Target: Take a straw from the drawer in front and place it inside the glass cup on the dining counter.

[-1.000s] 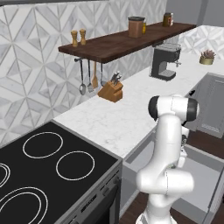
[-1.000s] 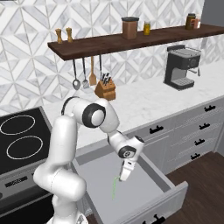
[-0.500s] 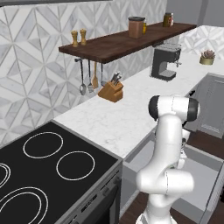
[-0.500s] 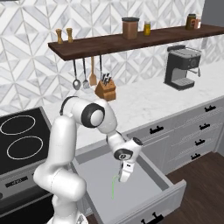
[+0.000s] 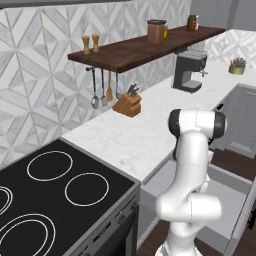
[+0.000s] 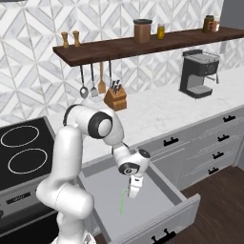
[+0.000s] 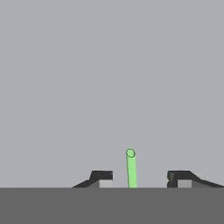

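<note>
The light grey drawer (image 6: 159, 205) stands pulled out below the marble worktop. On its floor lies the thin green straw (image 6: 123, 202). My gripper (image 6: 134, 190) points down into the drawer, just right of the straw and close above the floor. In the hand view the straw (image 7: 131, 168) rises between the two dark fingertips (image 7: 101, 177), with a gap on each side, so my gripper (image 7: 140, 178) is open and touches nothing. The drawer (image 5: 222, 202) also shows at the lower right of the left base view, partly behind my arm. The glass cup and the dining counter are out of view.
A black stove (image 5: 55, 200) sits left of the drawer. On the marble worktop (image 6: 162, 112) stand a knife block (image 6: 116, 97) and a coffee machine (image 6: 199, 72), under a wooden shelf (image 6: 143, 44) with jars. Closed drawers with black handles (image 6: 217, 145) lie to the right.
My gripper has sunk a little lower into the drawer and slightly left, closer to the straw. The jaws have kept the same width.
</note>
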### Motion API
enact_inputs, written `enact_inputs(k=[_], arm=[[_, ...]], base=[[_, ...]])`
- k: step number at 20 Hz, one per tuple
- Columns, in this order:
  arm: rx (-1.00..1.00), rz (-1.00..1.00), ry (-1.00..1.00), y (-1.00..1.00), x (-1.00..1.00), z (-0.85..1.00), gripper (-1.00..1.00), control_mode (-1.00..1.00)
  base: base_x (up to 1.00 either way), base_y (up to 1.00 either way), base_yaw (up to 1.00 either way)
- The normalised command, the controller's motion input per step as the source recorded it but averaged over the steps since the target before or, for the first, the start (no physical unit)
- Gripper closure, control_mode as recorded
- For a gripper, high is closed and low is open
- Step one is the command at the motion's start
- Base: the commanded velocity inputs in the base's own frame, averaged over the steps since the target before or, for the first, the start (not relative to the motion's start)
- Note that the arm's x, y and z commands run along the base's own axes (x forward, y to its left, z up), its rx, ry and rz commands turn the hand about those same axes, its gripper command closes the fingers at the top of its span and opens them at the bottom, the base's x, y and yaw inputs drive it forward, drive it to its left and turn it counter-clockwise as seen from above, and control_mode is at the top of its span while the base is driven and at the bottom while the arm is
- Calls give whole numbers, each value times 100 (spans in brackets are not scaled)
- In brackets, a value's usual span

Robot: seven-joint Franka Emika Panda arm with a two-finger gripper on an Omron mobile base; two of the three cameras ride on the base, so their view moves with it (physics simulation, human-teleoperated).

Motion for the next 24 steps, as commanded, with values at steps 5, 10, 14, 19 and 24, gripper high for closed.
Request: enact_inputs(k=[5,10,14,19,24], arm=[[-4,0,-2,-3,-28,-58,100,-100],[0,1,-14,-7,-28,-36,100,-100],[0,0,-14,-20,-49,-13,100,-100],[1,0,-8,-28,-53,-1,100,-100],[1,0,0,-17,-15,29,100,-100]], base=[[0,0,0],[0,0,0],[0,0,0],[0,0,0],[0,0,0]])
